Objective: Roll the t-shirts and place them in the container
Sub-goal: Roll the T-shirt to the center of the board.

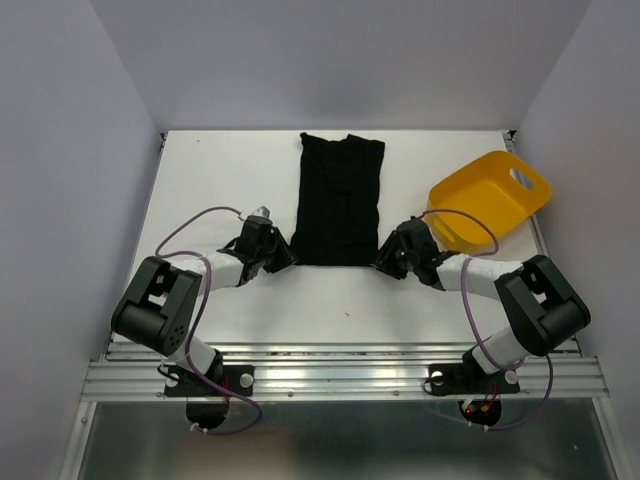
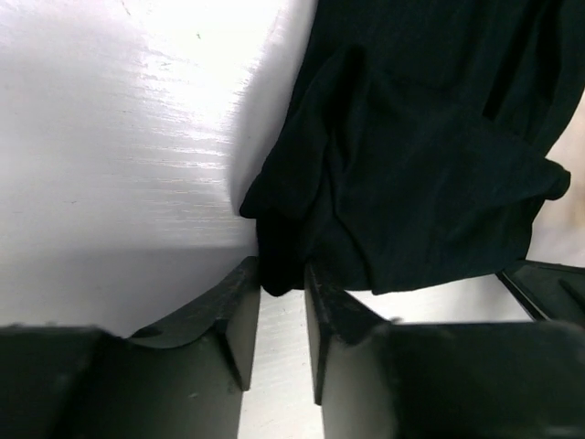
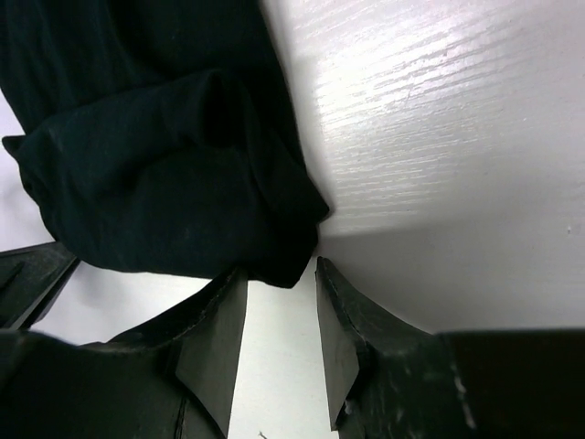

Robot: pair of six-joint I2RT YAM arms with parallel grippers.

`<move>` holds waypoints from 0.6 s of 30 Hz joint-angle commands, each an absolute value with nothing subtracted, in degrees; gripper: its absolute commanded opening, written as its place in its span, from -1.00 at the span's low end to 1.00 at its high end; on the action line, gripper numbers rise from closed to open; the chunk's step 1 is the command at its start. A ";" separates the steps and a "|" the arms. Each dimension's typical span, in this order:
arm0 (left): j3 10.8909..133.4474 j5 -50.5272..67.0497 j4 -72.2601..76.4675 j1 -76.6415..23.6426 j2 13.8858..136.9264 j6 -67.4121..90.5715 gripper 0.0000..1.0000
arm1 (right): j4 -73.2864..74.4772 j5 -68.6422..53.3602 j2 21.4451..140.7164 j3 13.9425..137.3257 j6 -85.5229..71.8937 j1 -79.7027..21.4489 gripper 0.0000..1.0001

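On the white surface (image 1: 200, 180) lies one black t-shirt (image 1: 340, 200), folded into a long strip in the middle. It is soft, and only the very tips of its two near corners sit between the jaws. One corner could slip out, and then the roll would go crooked. The yellow tub (image 1: 490, 200) sits tipped at the right, apart from the shirt, so nothing is in the way. The left end effector (image 2: 279, 274) and right end effector (image 3: 281, 274) are half closed. I cannot tell if they pinch the cloth yet.
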State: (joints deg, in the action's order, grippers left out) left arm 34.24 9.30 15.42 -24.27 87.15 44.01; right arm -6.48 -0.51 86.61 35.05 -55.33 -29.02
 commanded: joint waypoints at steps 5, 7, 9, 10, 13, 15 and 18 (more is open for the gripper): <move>36.12 10.11 14.24 -24.17 88.95 43.51 -0.76 | -8.70 1.49 89.12 37.00 -55.46 -28.48 -0.25; 36.47 10.46 14.24 -24.08 89.30 43.24 -1.00 | -9.05 1.67 89.56 37.09 -55.55 -28.48 -0.38; 36.91 10.72 14.24 -24.17 89.65 42.98 -1.00 | -9.49 2.02 89.56 36.91 -55.55 -28.48 -0.57; 36.91 10.81 14.15 -24.17 89.65 42.89 -1.00 | -9.75 2.02 89.56 36.83 -55.63 -27.95 -0.63; 36.74 10.99 13.98 -24.17 88.95 42.63 -1.00 | -10.02 1.58 89.39 36.56 -55.63 -27.95 -0.94; 36.56 10.72 13.54 -24.17 87.54 42.36 -1.00 | -10.02 0.97 88.33 35.86 -55.55 -27.95 -0.99; 36.21 10.46 11.96 -24.17 85.70 41.93 -1.00 | -9.41 0.44 86.06 34.29 -55.55 -27.95 -0.99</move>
